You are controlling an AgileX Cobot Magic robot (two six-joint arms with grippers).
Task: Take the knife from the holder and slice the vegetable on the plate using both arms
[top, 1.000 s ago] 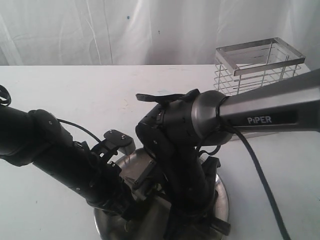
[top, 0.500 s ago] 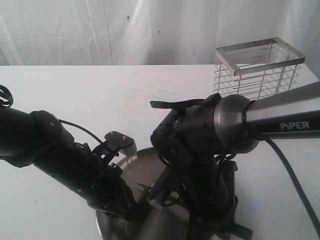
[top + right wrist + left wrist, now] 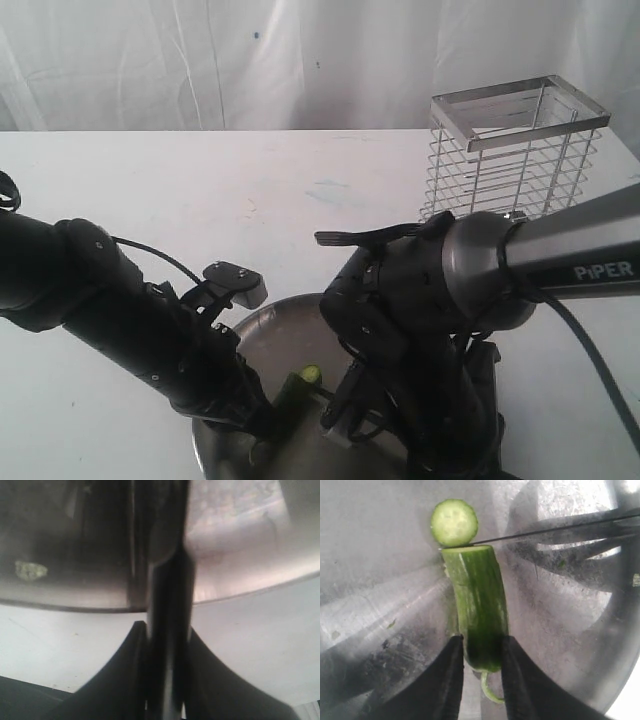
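Observation:
The dark-green vegetable [image 3: 477, 605] lies on the steel plate [image 3: 380, 555], and my left gripper [image 3: 481, 642] is shut on its stem end. A round cut slice [image 3: 454, 522] lies just beyond the pale cut face. The knife blade [image 3: 555, 527] stands edge-down between slice and vegetable. My right gripper [image 3: 166, 630] is shut on the knife [image 3: 167, 605] by its black handle, over the plate's rim [image 3: 240, 587]. From the exterior view the vegetable's cut end [image 3: 311, 374] shows on the plate [image 3: 270, 318]; both arms hide most of the plate and both grippers.
The wire holder [image 3: 515, 150] stands empty at the back right of the white table [image 3: 200, 200]. A small green scrap [image 3: 31, 570] lies on the plate. The right arm's grey joint [image 3: 480, 270] hangs low over the plate's right side.
The right arm has swung to the right over the plate, and the vegetable's pale cut end now shows. The left arm has stayed almost still.

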